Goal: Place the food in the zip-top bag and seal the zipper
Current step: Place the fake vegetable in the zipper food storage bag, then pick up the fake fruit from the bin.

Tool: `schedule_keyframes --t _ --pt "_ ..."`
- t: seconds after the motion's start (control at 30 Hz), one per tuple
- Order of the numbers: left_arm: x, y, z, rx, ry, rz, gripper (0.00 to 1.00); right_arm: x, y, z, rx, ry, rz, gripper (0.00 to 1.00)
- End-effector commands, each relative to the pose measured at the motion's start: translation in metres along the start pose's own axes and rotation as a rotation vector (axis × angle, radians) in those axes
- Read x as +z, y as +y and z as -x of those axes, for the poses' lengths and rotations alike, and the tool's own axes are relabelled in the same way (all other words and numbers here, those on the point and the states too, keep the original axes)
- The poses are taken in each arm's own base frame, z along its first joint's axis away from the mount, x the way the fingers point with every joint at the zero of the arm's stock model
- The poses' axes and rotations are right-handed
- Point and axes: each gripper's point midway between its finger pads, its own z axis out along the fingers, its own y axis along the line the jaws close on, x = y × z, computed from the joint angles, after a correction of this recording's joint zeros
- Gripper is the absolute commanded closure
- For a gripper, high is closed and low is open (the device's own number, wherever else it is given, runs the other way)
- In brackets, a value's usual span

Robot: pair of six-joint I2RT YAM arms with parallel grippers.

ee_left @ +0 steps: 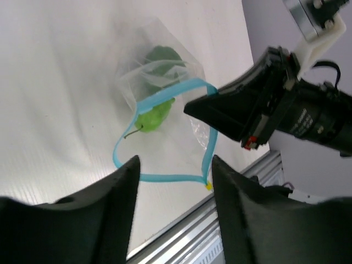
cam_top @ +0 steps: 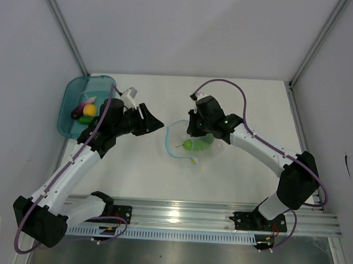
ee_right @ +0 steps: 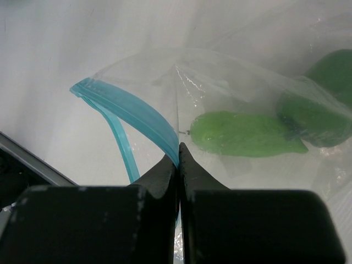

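Since its mouth seemingly needed holding open, the bag [cam_top: 175, 144], centred on the table [cam_top: 253, 105] with green pieces [cam_top: 188, 145] inside, had its blue rim [ee_right: 129, 113] pinched in the closed right jaws; the left jaws hovered half-open and empty at its nine o'clock.

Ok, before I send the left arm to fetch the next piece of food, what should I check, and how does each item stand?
1. Grip: right claw shut on the zipper: ok.
2. Mouth: zip-top bag held open, its strip forming a wide loop in the left wrist view: ok.
3. Hand free: left claw open and empty: ok.
4. Load so far: green pieces lie inside the bag, past the mouth: ok.
5. Supply: teal tub holds more food, with the yellow fruit and eggplant showing: ok.
6. Seal: zipper not closed: not ok, but not due yet.
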Motion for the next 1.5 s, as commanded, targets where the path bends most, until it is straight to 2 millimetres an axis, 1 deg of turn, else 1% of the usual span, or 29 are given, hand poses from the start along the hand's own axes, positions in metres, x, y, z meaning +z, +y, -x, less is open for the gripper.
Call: schedule_keyframes --t 0.0,0.03,0.1,0.13,0.2,0.23,0.3,0.37,0.4,0.47,0.5,0.53,0.6,0.63,0.7,0.73,0.77,0.83,0.87,0.93,0.97,1.0,1.07,1.1,1.2,1.3,1.4,1.43,1.47 --pt "0.001 0.024 0.016 -0.005 -0.039 0.134 0.4 -0.017 0.011 0.016 -0.008 -0.049 0.029 1.0" --pt "0.0 0.033 0.023 -0.027 -0.064 0.161 0.37 -0.018 0.01 0.016 -0.011 -0.05 0.028 1.0" --pt "-0.001 0.052 0.028 -0.093 -0.095 0.207 0.29 -0.018 0.009 0.014 -0.017 -0.045 0.024 1.0" --pt "-0.004 0.065 0.042 -0.13 -0.142 0.224 0.28 -0.02 0.009 0.015 -0.019 -0.047 0.025 1.0" --pt "-0.004 0.089 0.046 -0.195 -0.169 0.256 0.26 -0.02 0.009 0.014 -0.025 -0.048 0.028 1.0" --pt "-0.01 0.106 0.059 -0.225 -0.217 0.292 0.26 -0.022 0.01 0.015 -0.027 -0.052 0.035 1.0" --pt "-0.016 0.131 0.074 -0.28 -0.259 0.342 0.25 -0.022 0.011 0.014 -0.035 -0.05 0.043 1.0" --pt "-0.022 0.145 0.091 -0.281 -0.321 0.388 0.24 -0.023 0.013 0.014 -0.038 -0.048 0.051 1.0" --pt "-0.025 0.158 0.097 -0.301 -0.344 0.422 0.24 -0.021 0.013 0.013 -0.04 -0.048 0.055 1.0" --pt "-0.036 0.175 0.121 -0.31 -0.434 0.457 0.24 -0.019 0.015 0.01 -0.039 -0.043 0.071 1.0" --pt "-0.04 0.183 0.127 -0.323 -0.461 0.48 0.24 -0.017 0.015 0.009 -0.041 -0.044 0.076 1.0" --pt "-0.046 0.201 0.132 -0.36 -0.491 0.521 0.24 -0.015 0.015 0.008 -0.041 -0.04 0.081 1.0" --pt "-0.054 0.217 0.143 -0.408 -0.562 0.544 0.25 -0.011 0.017 0.004 -0.041 -0.025 0.093 1.0" --pt "-0.061 0.231 0.148 -0.439 -0.597 0.569 0.25 -0.01 0.016 0.003 -0.04 -0.022 0.095 1.0" --pt "-0.068 0.249 0.153 -0.494 -0.654 0.594 0.25 -0.008 0.018 0.0 -0.043 -0.018 0.107 1.0" --pt "-0.072 0.264 0.155 -0.524 -0.673 0.626 0.25 -0.007 0.018 -0.002 -0.043 -0.011 0.112 1.0" --pt "-0.078 0.272 0.162 -0.537 -0.707 0.652 0.25 -0.007 0.019 -0.002 -0.045 -0.012 0.117 1.0" --pt "-0.087 0.294 0.163 -0.588 -0.731 0.726 0.24 -0.006 0.02 -0.004 -0.046 -0.006 0.125 1.0" --pt "-0.084 0.305 0.169 -0.628 -0.729 0.73 0.25 -0.006 0.02 -0.004 -0.048 -0.007 0.129 1.0" --pt "-0.089 0.324 0.17 -0.71 -0.721 0.766 0.25 -0.006 0.02 -0.005 -0.048 -0.004 0.129 1.0" --pt "-0.081 0.343 0.159 -0.786 -0.688 0.8 0.24 -0.006 0.02 -0.006 -0.048 -0.003 0.13 1.0" --pt "-0.085 0.35 0.166 -0.813 -0.699 0.808 0.24 -0.005 0.02 -0.005 -0.048 -0.006 0.13 1.0" --pt "-0.084 0.364 0.161 -0.912 -0.69 0.84 0.23 -0.004 0.018 -0.006 -0.045 -0.007 0.129 1.0" --pt "-0.082 0.375 0.163 -0.938 -0.684 0.849 0.23 -0.003 0.017 -0.008 -0.041 -0.003 0.128 1.0" --pt "-0.071 0.393 0.163 -0.976 -0.679 0.85 0.23 -0.002 0.014 -0.01 -0.037 0.001 0.124 1.0" --pt "-0.064 0.403 0.168 -1.009 -0.679 0.849 0.23 0.001 0.013 -0.013 -0.035 0.008 0.121 1.0" --pt "-0.061 0.408 0.179 -1.021 -0.698 0.836 0.23 0.003 0.01 -0.015 -0.034 0.012 0.117 1.0" --pt "-0.054 0.413 0.174 -1.044 -0.675 0.833 0.23 0.003 0.009 -0.017 -0.032 0.016 0.115 1.0" --pt "-0.05 0.411 0.183 -1.048 -0.668 0.802 0.23 0.003 0.008 -0.016 -0.029 0.013 0.116 1.0"
